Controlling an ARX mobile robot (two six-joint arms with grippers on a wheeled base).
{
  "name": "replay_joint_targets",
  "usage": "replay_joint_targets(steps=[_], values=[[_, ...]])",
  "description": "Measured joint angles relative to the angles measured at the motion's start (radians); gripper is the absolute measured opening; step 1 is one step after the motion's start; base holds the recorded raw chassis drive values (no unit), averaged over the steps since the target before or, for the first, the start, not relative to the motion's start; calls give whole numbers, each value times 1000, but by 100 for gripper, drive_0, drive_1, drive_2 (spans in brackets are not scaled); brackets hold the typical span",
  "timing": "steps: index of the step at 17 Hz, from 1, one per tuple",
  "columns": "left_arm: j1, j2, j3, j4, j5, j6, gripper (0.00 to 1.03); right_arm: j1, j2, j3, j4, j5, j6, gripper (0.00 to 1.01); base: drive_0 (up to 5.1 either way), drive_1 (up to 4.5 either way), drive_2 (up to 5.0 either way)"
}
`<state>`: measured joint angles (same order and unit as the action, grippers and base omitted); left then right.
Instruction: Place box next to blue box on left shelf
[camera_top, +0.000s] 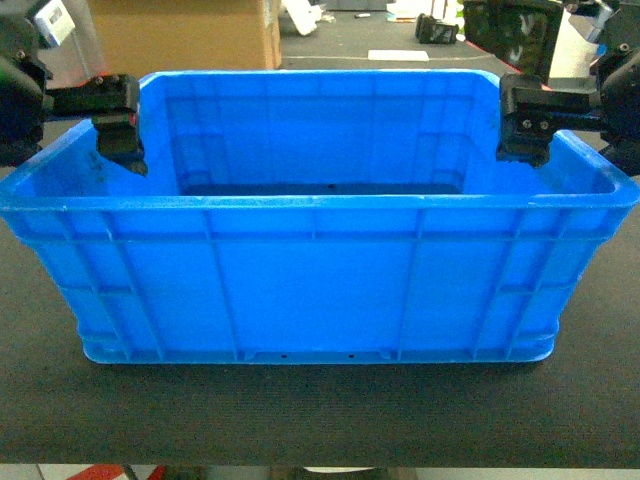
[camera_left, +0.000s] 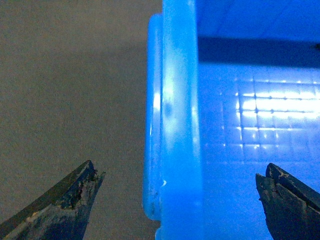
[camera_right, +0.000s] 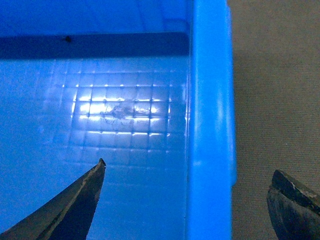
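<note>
Sitting square on the dark counter (camera_top: 300, 410), the box (camera_top: 320, 280) has bare surface in front and at both ends. Behind it: cardboard carton (camera_top: 185, 35) and dark clutter; no shelf in view. Left gripper (camera_left: 177, 200) straddles the left end rim, fingers (camera_left: 65, 200) spread wide, one outside, one inside, not touching. Right gripper (camera_right: 192, 200) likewise over the right rim, fingers (camera_right: 75, 205) released, holding nothing.

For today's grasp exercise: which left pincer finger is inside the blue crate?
The left pincer finger at the wrist view's right, over the crate's gridded floor; the other hangs outside.
</note>
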<state>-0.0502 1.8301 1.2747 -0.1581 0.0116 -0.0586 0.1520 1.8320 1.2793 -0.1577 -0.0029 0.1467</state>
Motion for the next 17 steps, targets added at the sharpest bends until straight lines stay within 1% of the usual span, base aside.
replay_joint_targets(steps=[1,2,5,8,10,11,12,13,16,17], values=[[0,15,18,-34,0,-17,98,7,5,7,-16,4,3,98,0,0,0],[0,21,31,-57,3,-25,98,9,10,16,-32,4,10,98,0,0,0],[0,36,62,-100,-14,-36,98,12,15,21,-48,-5,31,98,0,0,0],[-1,48,63,-121,-19,-35,98,12,19,21,-50,-2,42,98,0,0,0],[-1,48,64,-125,-23,-22,98,13,21,21,-42,9,41,98,0,0,0],[-3,48,64,-126,-29,-15,98,13,21,21,-42,19,35,93,0,0,0],[-6,48,64,-120,-46,-3,94,13,21,19,-43,25,31,84,0,0,0],[-8,48,61,-119,-49,11,83,13,21,16,-42,26,25,73,0,0,0],[-13,48,55,-109,-57,14,56,12,21,9,-35,33,19,45,0,0,0],[-13,46,50,-104,-56,14,45,10,18,5,-30,35,19,34,0,0,0]])
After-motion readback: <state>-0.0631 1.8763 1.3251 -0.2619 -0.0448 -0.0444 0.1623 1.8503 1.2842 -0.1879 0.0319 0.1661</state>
